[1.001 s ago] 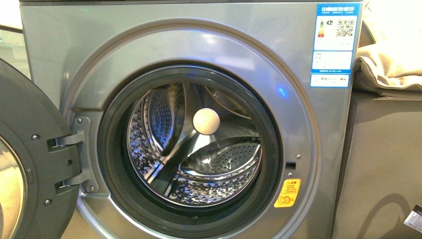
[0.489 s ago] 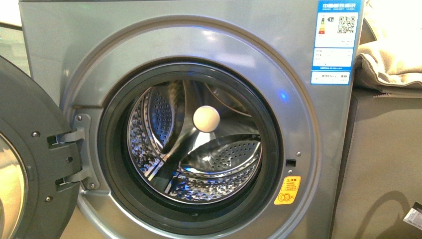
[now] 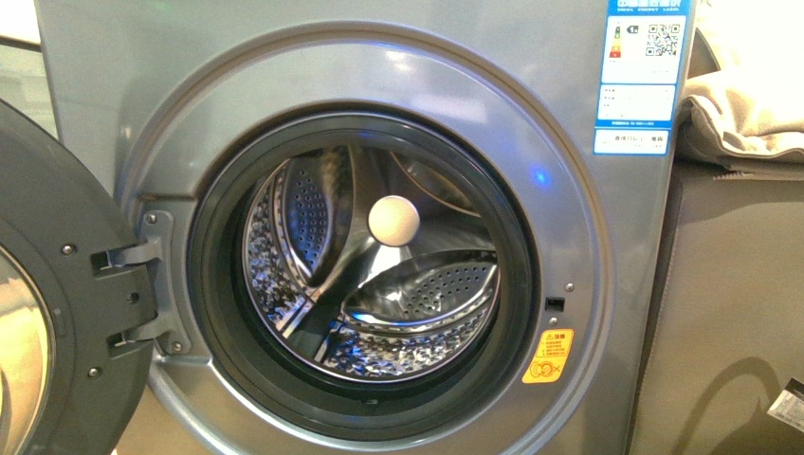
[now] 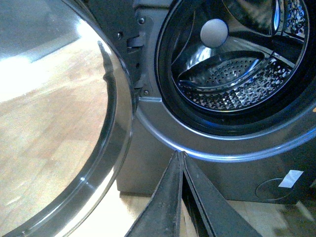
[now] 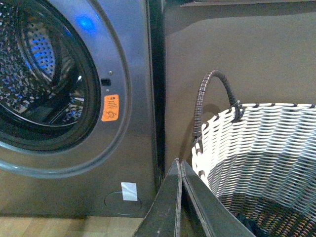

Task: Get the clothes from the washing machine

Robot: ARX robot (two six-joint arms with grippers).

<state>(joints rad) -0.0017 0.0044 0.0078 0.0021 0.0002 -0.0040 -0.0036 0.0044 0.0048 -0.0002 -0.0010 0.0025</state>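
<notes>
The grey washing machine [image 3: 379, 76] fills the front view, its round door [image 3: 57, 313] swung open to the left. The steel perforated drum [image 3: 417, 284] shows a pale round knob [image 3: 392, 220] at its back and no dark garment. My left gripper [image 4: 180, 154] is shut and empty, low in front of the washer below the drum mouth [image 4: 232, 74]. My right gripper [image 5: 178, 161] is shut and empty, between the washer's right side [image 5: 123, 163] and a woven basket [image 5: 266, 143]. A dark patch [image 5: 247, 224] lies at the basket's bottom; I cannot tell what it is.
The grey-and-white basket has a dark handle [image 5: 212, 89] and stands against a brown padded surface [image 3: 730, 303] right of the washer. Beige fabric [image 3: 749, 104] lies on top of that surface. The floor [image 4: 44, 138] is pale wood. The open door stands out at the left.
The washer sits slightly higher in the front view than one second ago, so the label's top is now cut off. Nothing in the drum has moved.
</notes>
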